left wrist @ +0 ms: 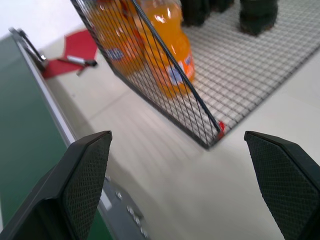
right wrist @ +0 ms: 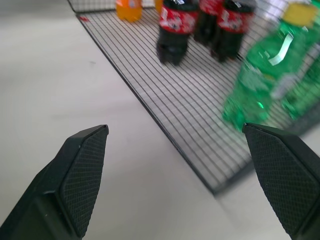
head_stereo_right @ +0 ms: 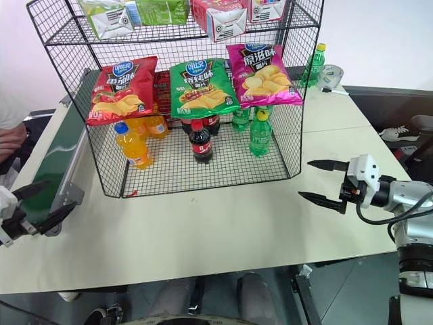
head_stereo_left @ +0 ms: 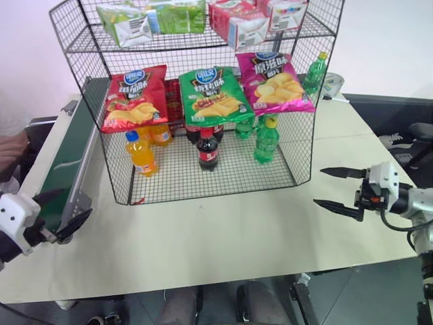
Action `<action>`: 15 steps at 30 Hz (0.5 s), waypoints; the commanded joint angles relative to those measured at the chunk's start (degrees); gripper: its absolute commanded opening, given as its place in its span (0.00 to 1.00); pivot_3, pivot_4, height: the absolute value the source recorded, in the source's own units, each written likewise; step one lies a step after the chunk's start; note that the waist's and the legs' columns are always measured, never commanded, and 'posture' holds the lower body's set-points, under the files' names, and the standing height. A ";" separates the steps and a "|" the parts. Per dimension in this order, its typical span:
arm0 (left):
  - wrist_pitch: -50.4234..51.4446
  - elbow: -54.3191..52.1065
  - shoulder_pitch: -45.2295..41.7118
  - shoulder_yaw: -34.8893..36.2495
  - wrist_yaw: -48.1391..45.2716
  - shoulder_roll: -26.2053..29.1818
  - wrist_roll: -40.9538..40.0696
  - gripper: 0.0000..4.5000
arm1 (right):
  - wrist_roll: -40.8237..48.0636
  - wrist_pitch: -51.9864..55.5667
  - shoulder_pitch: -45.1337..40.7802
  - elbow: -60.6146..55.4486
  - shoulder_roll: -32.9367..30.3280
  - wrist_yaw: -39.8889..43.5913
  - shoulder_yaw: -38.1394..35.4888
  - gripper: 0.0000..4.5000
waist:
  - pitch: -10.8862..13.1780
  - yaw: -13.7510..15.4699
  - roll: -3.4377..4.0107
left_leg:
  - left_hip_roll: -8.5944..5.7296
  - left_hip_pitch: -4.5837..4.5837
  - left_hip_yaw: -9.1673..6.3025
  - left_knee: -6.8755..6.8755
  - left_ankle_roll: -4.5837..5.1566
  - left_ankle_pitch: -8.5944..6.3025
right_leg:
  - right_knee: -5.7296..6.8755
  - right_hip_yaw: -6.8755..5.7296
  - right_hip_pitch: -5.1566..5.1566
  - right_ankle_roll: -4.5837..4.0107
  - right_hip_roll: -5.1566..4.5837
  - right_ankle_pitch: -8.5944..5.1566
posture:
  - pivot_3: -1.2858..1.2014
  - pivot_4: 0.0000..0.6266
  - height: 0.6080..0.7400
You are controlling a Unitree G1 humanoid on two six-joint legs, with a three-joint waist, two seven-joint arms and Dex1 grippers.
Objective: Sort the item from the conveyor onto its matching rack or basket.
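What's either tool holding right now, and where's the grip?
Nothing. The left tool is open beside the conveyor, and the right tool is open over the table. The red crisp bag hangs on the rack.

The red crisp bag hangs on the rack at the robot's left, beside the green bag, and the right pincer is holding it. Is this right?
Not quite. The red crisp bag hangs on the rack beside the green bag, but the right pincer is open and empty, as the left eye view shows.

Head views overlook rack [head_stereo_left: 203,101] (wrist views close, low)
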 commanded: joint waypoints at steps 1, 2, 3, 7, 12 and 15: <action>-4.18 2.00 -1.20 2.10 -0.08 1.32 1.86 0.98 | 0.06 -1.53 -1.70 0.57 -1.03 0.56 -1.26 1.00 | 0.00 0.03 0.00 | 0.00 0.00 0.00 -0.02 0.00 0.00 | -0.01 0.00 0.00 0.04 0.00 0.02 | 0.52 0.24 1.00; -4.56 2.34 -2.07 1.88 0.28 1.04 1.89 0.98 | -0.05 -1.50 -1.91 0.35 -0.72 0.48 -1.00 1.00 | 0.01 0.08 0.01 | 0.00 0.01 0.00 -0.04 0.00 0.00 | -0.01 0.00 -0.01 0.05 0.00 0.03 | 0.52 0.24 1.00; -4.84 2.29 -2.51 1.55 0.54 0.78 2.09 0.98 | -0.14 -1.43 -2.08 0.16 -0.44 0.37 -0.80 1.00 | 0.01 0.11 0.01 | 0.00 0.01 0.00 -0.04 0.00 0.00 | -0.01 0.00 -0.01 0.06 0.00 0.04 | 0.52 0.24 1.00; -4.51 2.02 -3.15 0.87 2.12 0.09 3.13 0.98 | -0.63 -1.46 -2.96 -0.12 0.44 0.09 -0.12 1.00 | 0.00 0.11 0.01 | 0.00 0.01 0.00 -0.05 -0.01 0.00 | -0.08 0.00 0.02 0.07 0.00 0.04 | 0.52 0.24 1.00; -5.20 1.53 -2.73 1.22 2.54 -0.52 2.93 0.98 | -1.16 -1.34 -3.80 -0.39 1.45 -0.35 0.51 1.00 | 0.00 0.06 0.01 | 0.00 0.02 0.00 -0.20 -0.01 0.01 | -0.16 0.00 0.00 0.08 0.00 0.05 | 0.52 0.24 1.00; -5.70 1.17 -2.62 1.34 2.48 -0.78 2.72 0.98 | -1.21 -1.25 -4.03 -0.77 2.09 -0.77 0.92 1.00 | 0.00 0.06 0.02 | 0.00 0.03 0.00 -0.26 -0.01 0.01 | -0.18 -0.01 -0.01 0.08 0.00 0.05 | 0.52 0.24 1.00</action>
